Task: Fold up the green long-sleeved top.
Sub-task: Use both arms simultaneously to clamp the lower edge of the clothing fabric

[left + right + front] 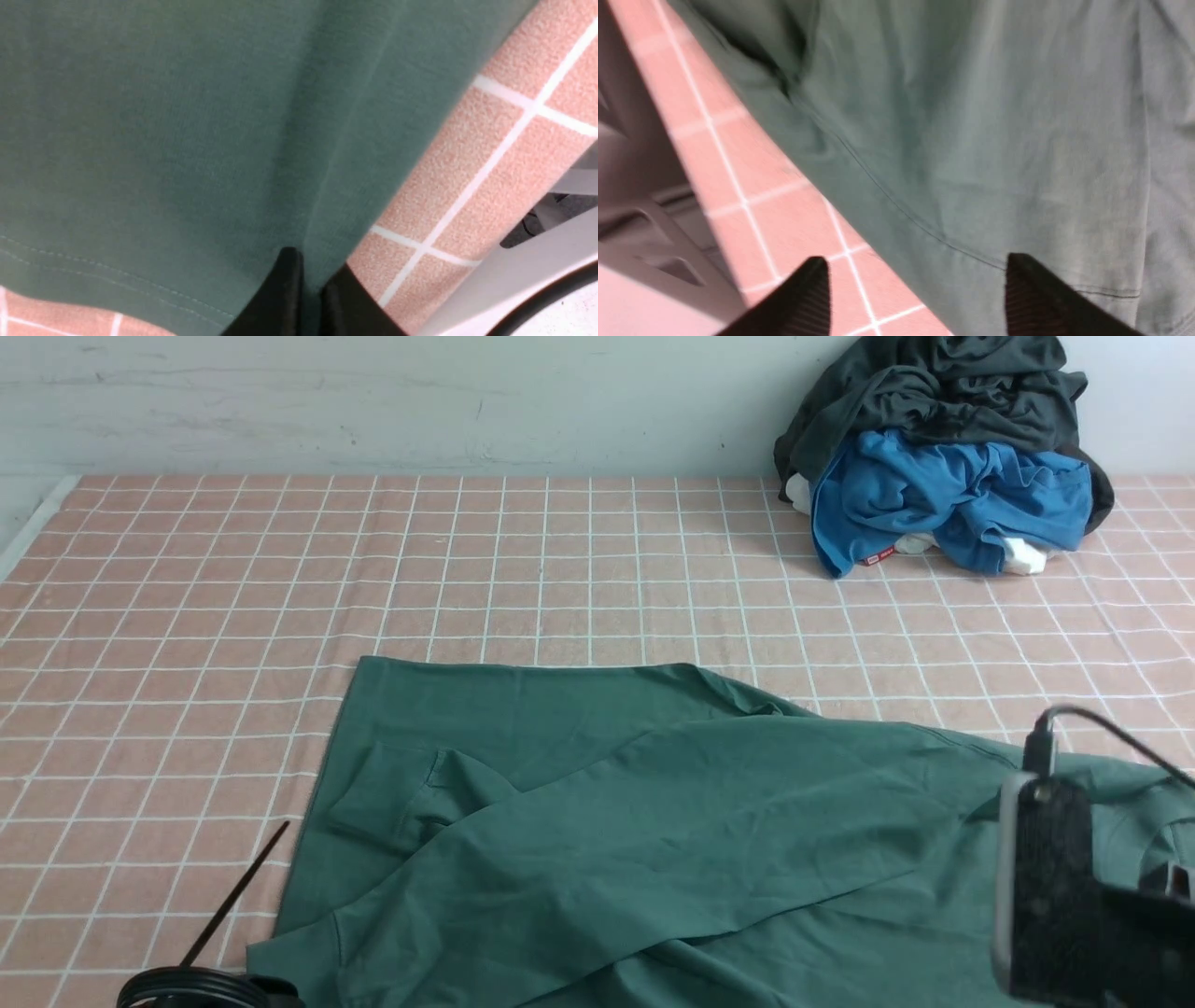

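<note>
At seven o'clock on the worktop (187,616), my left jaws pinch the hem (112,280) of the green top (653,821), which sprawls across six o'clock; at five, my right jaws hang apart above its edge. Lifting one-sided could drag it crooked.

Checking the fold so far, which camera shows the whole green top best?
The front view: most of the green long-sleeved top lies in frame, spread over the checked cloth. The left wrist view shows only a stitched hem edge; the right wrist view, a blurred seamed patch.
</note>
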`<state>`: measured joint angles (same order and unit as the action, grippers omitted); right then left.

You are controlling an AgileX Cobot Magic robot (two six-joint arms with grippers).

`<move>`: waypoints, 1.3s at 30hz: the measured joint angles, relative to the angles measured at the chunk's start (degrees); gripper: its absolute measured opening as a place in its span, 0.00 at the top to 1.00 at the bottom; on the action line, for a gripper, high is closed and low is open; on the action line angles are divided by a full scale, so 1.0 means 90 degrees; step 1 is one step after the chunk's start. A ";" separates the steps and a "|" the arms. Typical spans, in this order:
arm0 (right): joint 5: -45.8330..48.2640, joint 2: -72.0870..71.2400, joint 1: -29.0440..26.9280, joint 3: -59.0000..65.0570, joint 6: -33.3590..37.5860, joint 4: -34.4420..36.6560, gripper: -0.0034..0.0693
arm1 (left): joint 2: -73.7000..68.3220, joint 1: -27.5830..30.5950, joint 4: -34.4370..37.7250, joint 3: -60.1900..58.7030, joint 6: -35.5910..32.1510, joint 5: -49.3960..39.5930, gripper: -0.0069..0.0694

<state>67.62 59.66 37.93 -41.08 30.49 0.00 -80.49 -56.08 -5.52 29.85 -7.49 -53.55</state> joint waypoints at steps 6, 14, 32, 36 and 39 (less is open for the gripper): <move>-0.1324 0.0000 0.0000 0.1325 0.0146 -0.1119 0.15 | 0.0000 0.0000 0.0000 0.0000 0.0000 0.0138 0.90; -0.2660 0.0027 0.0000 0.2566 0.0150 -0.2006 0.19 | 0.0000 0.0000 0.0000 0.0000 0.0000 0.0138 0.90; -0.3246 0.1014 0.0000 0.2502 -0.0043 -0.2608 0.34 | 0.0000 0.0000 -0.0006 0.0000 0.0000 0.0170 0.90; -0.3147 0.1100 0.0000 0.2420 -0.0391 -0.2649 0.37 | 0.0000 0.0000 -0.0006 0.0000 0.0000 0.0172 0.90; -0.3121 0.1107 0.0000 0.2417 -0.0479 -0.2650 0.38 | 0.0000 0.0000 -0.0006 0.0000 0.0000 0.0185 0.90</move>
<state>39.53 69.62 37.93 -19.32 26.18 -23.85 -80.49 -56.08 -5.58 29.85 -7.49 -51.88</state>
